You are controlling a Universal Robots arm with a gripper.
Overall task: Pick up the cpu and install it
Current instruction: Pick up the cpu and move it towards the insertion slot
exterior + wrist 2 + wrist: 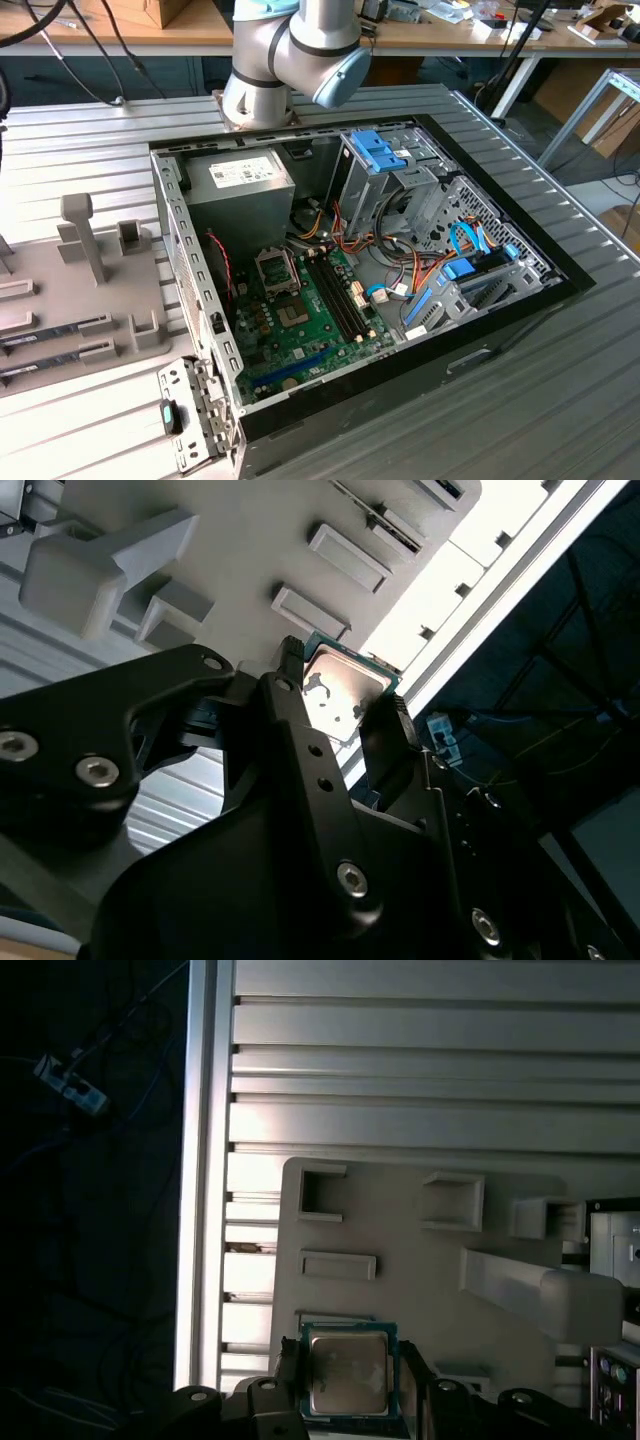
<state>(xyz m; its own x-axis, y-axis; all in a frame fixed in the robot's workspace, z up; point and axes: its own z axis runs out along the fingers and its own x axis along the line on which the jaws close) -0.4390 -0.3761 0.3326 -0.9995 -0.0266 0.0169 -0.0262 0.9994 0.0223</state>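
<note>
The cpu (348,1370), a flat square chip with a silvery top and thin green rim, sits between my gripper's (349,1380) black fingers (411,1385) in both wrist views. The gripper (340,702) is shut on the cpu (345,690), one finger (288,685) at each of two opposite edges. The chip hangs above the grey holder tray (420,1280) and its moulded slots. In the exterior view the open computer case (480,345) lies on the table. Its green motherboard (300,325) carries the open, empty cpu socket (275,268).
The arm's base and elbow (290,50) stand behind the case. A grey power-supply box (240,185), blue-tabbed drive cages (390,160) and loose cables (400,275) crowd the case. The holder tray (80,290) with upright posts lies at the exterior view's left. The ribbed table's edge (205,1210) runs beside the tray.
</note>
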